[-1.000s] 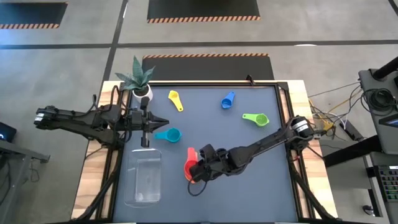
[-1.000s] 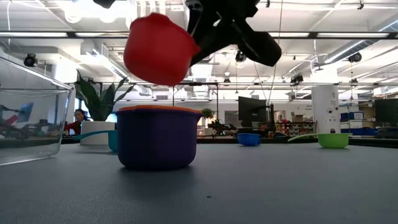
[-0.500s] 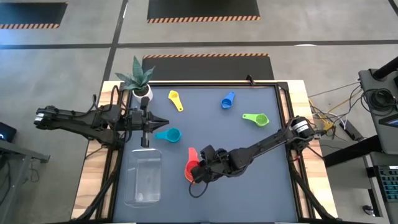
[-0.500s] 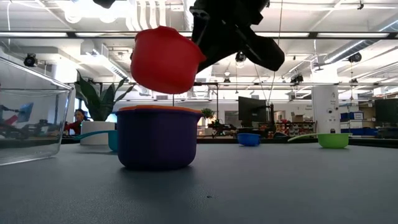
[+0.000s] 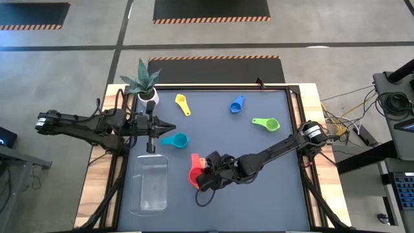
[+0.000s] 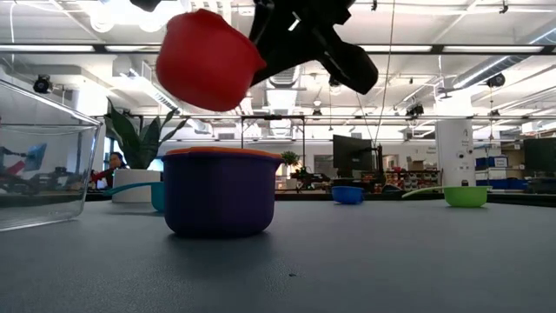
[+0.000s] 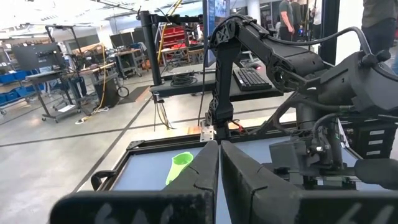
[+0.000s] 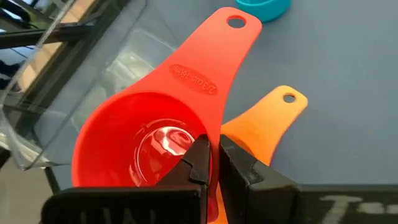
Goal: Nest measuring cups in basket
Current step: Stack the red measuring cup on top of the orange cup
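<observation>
The right gripper (image 5: 202,178) hangs just beside the clear basket (image 5: 148,188), on the side away from the table edge, its fingers pinched tight on the rim of the red cup (image 6: 208,59), which it holds in the air above the purple cup (image 6: 219,193). An orange cup (image 8: 264,121) already sits inside the purple one, only its rim and flat handle showing. To my eye the job now is to lower the red cup squarely into that stack: I'd want the bowl level and centred over the orange rim, handle turned to lie along the orange handle, and a slow descent, since these light plastic scoops would skid on the smooth dark table (image 5: 259,200) if nudged sideways. The red cup is glossy inside, round-bowled, with a short flat handle ending in a small hanging hole and raised lettering. The basket has thin see-through walls and rounded corners, and looks empty. Farther from the basket lie the teal cup (image 5: 175,140), closest, then the yellow cup (image 5: 183,104), blue cup (image 5: 237,104) and green cup (image 5: 266,123) beyond. The left gripper (image 5: 169,127) waits just past the basket's far end, near the teal cup and the potted plant (image 5: 144,81), its fingers shut on nothing.
</observation>
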`<state>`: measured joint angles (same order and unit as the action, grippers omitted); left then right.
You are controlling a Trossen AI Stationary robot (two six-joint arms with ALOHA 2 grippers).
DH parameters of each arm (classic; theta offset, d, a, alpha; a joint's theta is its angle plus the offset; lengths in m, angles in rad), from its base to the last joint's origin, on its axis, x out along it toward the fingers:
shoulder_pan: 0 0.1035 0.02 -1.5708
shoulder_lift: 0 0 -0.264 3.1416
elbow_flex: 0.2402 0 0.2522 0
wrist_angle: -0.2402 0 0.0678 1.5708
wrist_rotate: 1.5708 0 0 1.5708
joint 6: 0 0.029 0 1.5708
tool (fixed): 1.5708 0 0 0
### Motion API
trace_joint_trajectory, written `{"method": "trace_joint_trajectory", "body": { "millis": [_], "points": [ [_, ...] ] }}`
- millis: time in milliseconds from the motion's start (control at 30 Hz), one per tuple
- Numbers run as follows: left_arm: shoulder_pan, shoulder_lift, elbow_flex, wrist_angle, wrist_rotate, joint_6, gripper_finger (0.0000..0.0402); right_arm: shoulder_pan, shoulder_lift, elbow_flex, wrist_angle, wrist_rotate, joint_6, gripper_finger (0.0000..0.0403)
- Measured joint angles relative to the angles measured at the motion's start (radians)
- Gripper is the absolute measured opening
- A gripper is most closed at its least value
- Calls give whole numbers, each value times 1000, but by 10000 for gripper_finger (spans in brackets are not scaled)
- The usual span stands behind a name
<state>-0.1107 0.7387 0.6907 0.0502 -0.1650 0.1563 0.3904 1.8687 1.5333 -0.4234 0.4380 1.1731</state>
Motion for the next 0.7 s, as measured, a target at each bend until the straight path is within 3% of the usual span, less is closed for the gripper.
{"method": "trace_joint_trajectory", "body": {
  "millis": [333,700],
  "points": [
    [0,0,0,-1,0,0,0,-1,38,14,87,3,-52,9],
    [0,0,0,-16,0,0,0,-12,93,116,-103,-45,-77,9]
  ]
}}
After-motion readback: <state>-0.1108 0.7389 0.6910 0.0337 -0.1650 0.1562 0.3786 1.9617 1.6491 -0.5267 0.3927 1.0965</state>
